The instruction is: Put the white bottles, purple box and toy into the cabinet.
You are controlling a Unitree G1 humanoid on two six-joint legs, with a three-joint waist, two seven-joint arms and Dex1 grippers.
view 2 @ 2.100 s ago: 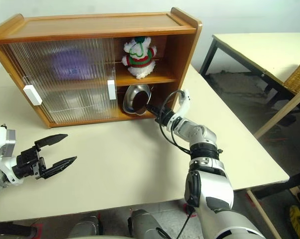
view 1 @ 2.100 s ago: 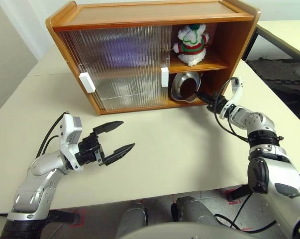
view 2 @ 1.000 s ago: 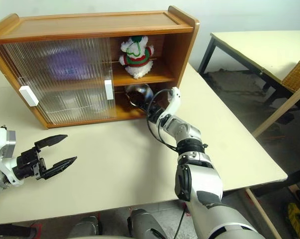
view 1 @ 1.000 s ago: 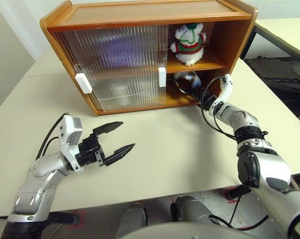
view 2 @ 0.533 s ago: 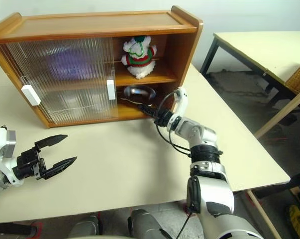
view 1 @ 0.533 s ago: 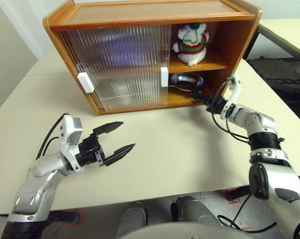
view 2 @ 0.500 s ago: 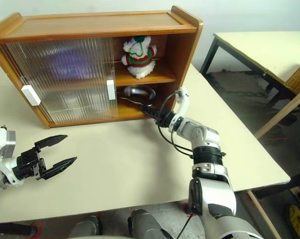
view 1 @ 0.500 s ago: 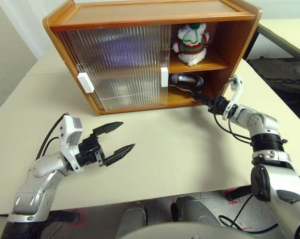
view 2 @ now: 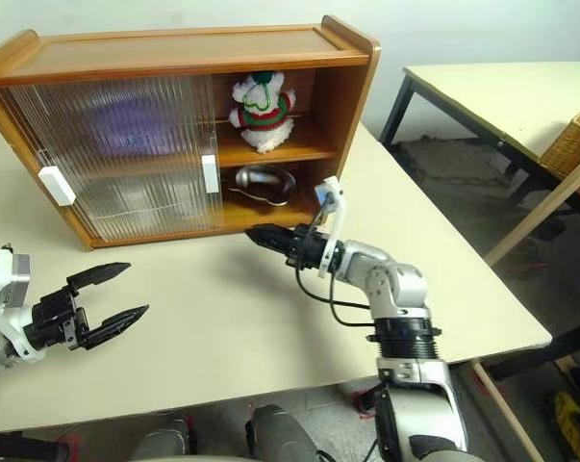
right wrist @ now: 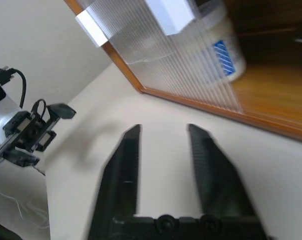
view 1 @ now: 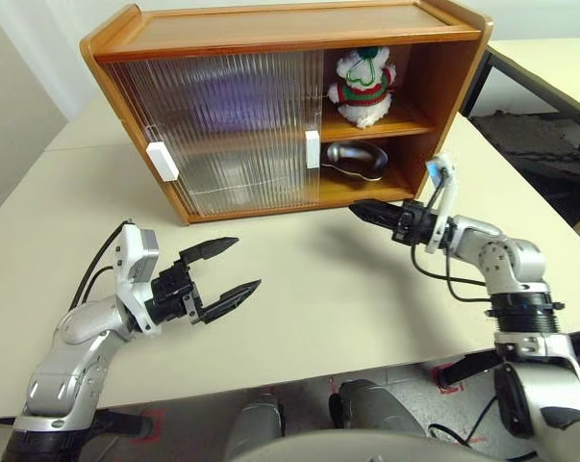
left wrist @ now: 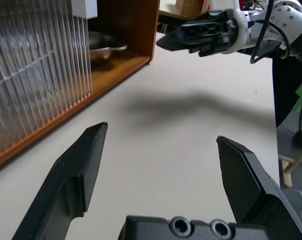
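The cabinet [view 1: 270, 106] stands on the table [view 1: 318, 289] with both sliding doors pushed to its left, so the right-hand bay is open. On the upper shelf there sits the toy [view 1: 363, 85], upright and well inside. Below it, on the bottom shelf, a steel bowl [view 1: 357, 156] lies tipped on its side. Behind the ribbed doors I can make out a purple blur [view 1: 237, 96] high up, most likely the box, and the right wrist view catches a white bottle [right wrist: 226, 47] with a blue label behind the door on the lower shelf; whether the second bottle is beside it I cannot tell. Nothing of the task lies out on the table, so by my reckoning the loading is all but done, and what may remain is sliding a door across the open bay. The right gripper [view 1: 366, 212] hangs just in front of the cabinet's lower edge, clear of the shelf, holding nothing, its fingers [right wrist: 128, 165] parallel with a narrow gap between them. The left gripper [view 1: 227, 267] hovers over the table well apart from the cabinet, its fingers spread wide and empty.
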